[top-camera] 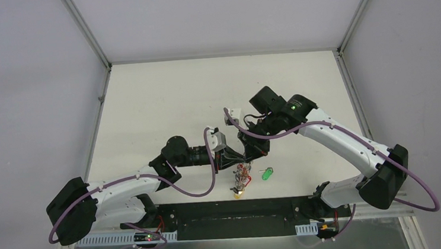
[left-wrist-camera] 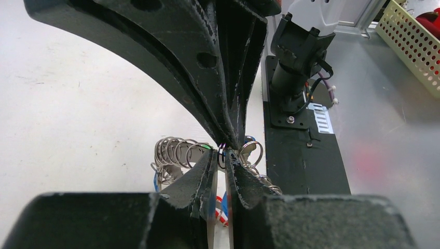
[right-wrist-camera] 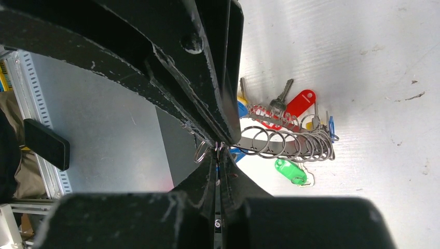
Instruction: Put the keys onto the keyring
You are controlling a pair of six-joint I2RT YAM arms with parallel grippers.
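The right gripper (right-wrist-camera: 217,151) is pinching one end of the keyring (right-wrist-camera: 290,142) at mid-frame. The left gripper (left-wrist-camera: 222,158) is standing nearly closed against it, and I cannot tell whether it is gripping yet. The green key (right-wrist-camera: 290,171) is lying loose on the table (right-wrist-camera: 363,62), just below the ring. With wire this thin, the ring may be slipping free, or the crowded tips may be knocking together.

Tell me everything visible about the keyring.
The keyring is silvery metal wire, showing as a row of overlapping loops like a coil. Small keys with coloured tags are strung on it. The right pincer is shut on an end loop; the left pincer has its tips at the same end, grip uncertain.
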